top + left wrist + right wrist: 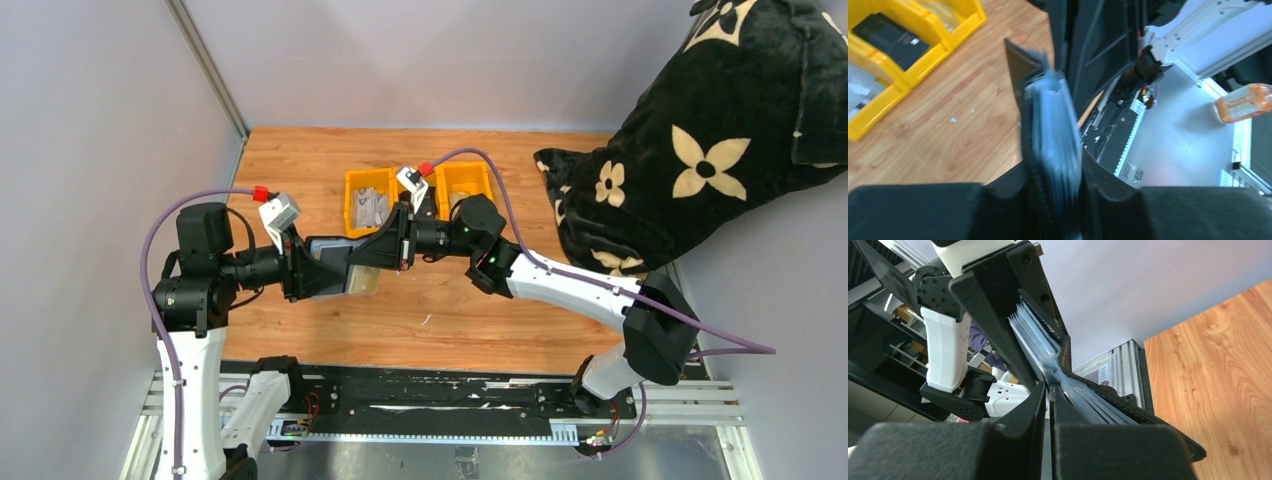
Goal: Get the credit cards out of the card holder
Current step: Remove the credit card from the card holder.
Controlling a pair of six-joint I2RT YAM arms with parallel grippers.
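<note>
1. One black card holder (pixel 1020 62).
2. Credit cards (pixel 1034 337): several pale edges fanned out, too blurred to count exactly.
3. One yellow tray (pixel 913 75) with three compartments.
4. One flowered black cushion (pixel 700 150).
5. One orange bottle (pixel 1245 102).
6. Two arms: left arm (pixel 190 290) and right arm (pixel 560 280).

card holder (pixel 1049 132) motion-blurred, credit cards (pixel 1034 334) smeared, count untellable

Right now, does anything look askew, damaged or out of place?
Nothing spilled or broken. The black folding card holder is held above the wooden table, clamped by the left gripper; its pale leaves splay where the right gripper pinches them. Odd one out: a black plush cushion with cream flowers overhanging the table's right edge.
</note>
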